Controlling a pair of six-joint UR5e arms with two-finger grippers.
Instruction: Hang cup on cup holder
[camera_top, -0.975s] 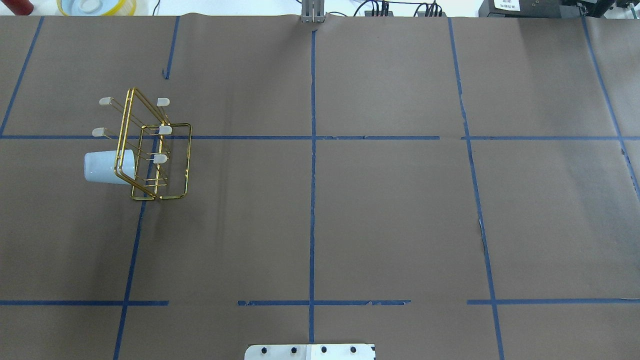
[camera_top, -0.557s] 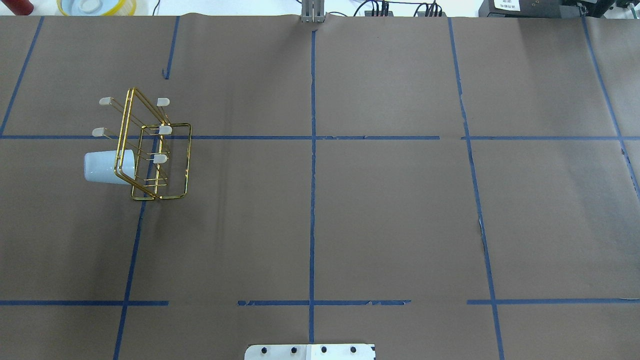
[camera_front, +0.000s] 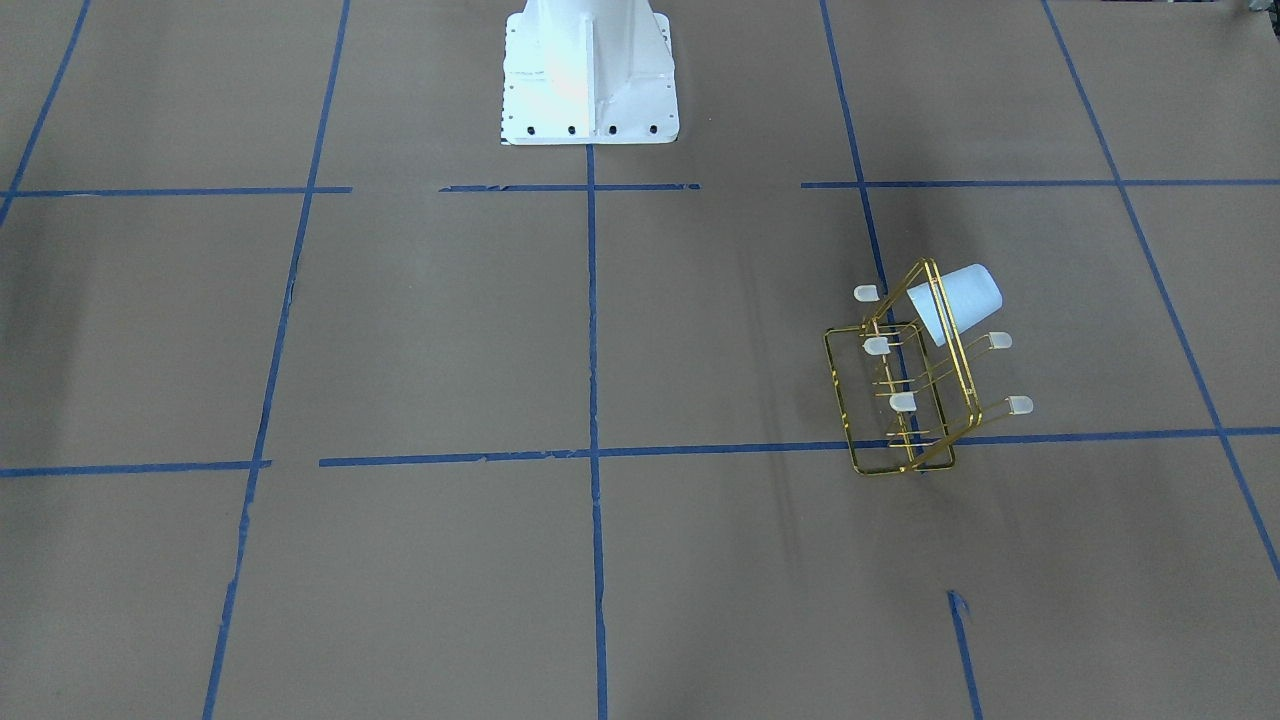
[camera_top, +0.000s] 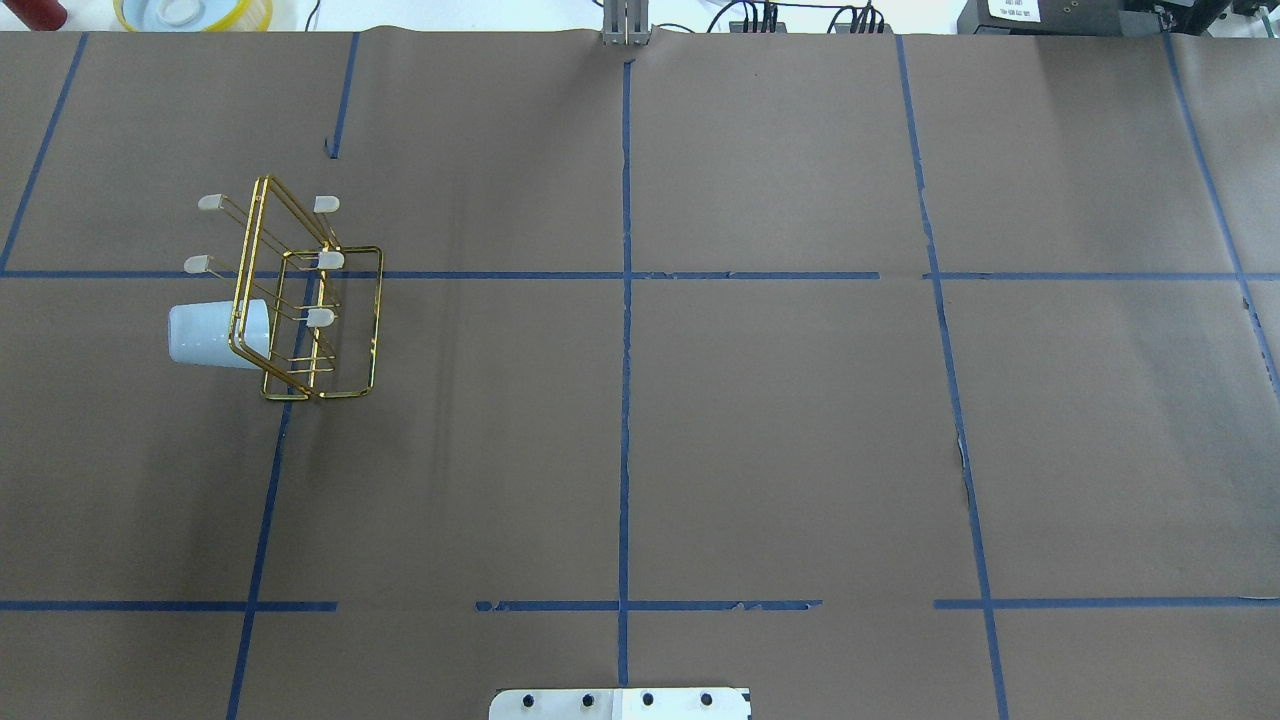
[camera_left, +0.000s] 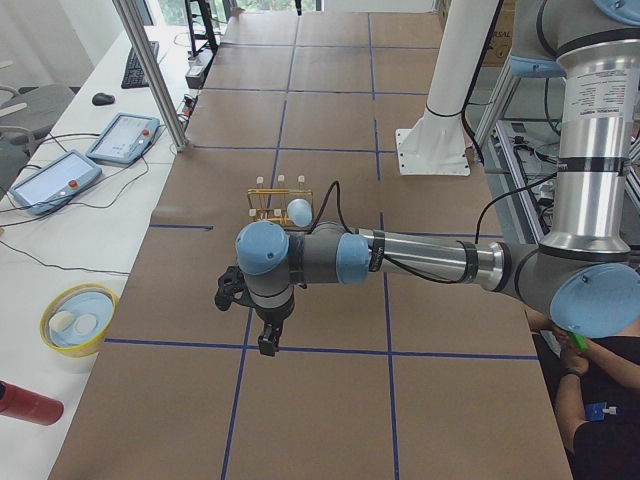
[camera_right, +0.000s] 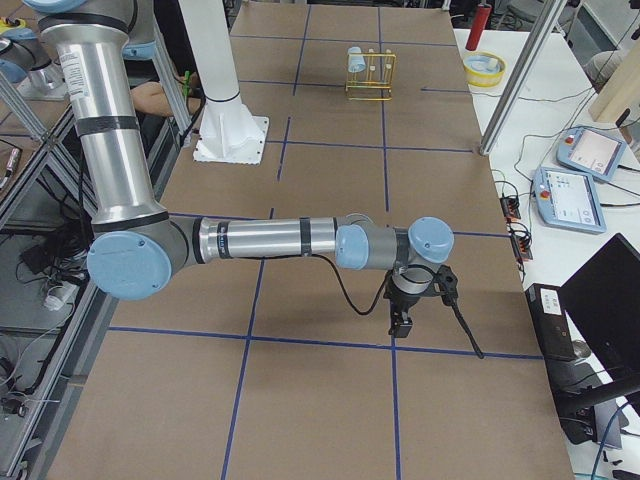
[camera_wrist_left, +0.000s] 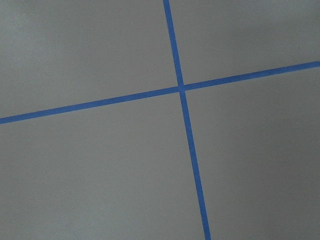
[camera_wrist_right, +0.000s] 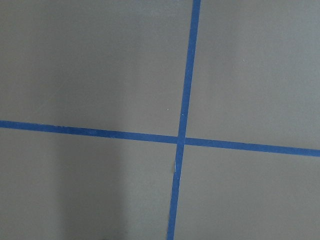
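Plainly, the cup (camera_top: 205, 335) is a small, pale blue-white tumbler, smooth, tapered and without a handle; the cup holder (camera_top: 320, 317) is a thin gold wire rack with a rectangular frame and slim prongs tipped with whitish caps. Counted: one cup; one rack; five capped prongs stand bare, and the cup covers the place of one more, whose tip is hidden. In the overhead view the rack stands at about 9 o'clock on the table (camera_top: 760, 430), on the robot's left half, over a crossing of blue tape lines (camera_top: 626, 400); the cup hangs on the rack's 9 o'clock side, at the end nearest the robot. Its long axis runs from 3 to 9 o'clock; the wide mouth is against the frame at 3 o'clock; the narrower closed bottom points out to 9 o'clock. From the front-facing camera the cup (camera_front: 965, 290) sits at the rack's (camera_front: 903, 402) 1 o'clock, bottom tilted up and outward, clear of the tabletop.

Two arms are in view, one in each side camera; the left gripper (camera_left: 268, 340) hangs low over the paper, well apart from the rack, and the right gripper (camera_right: 400, 320) does likewise at the table's other end; whether either pair of fingers is wide or narrow cannot be told; neither holds anything visible. Each wrist camera shows only one tape crossing on brown paper.
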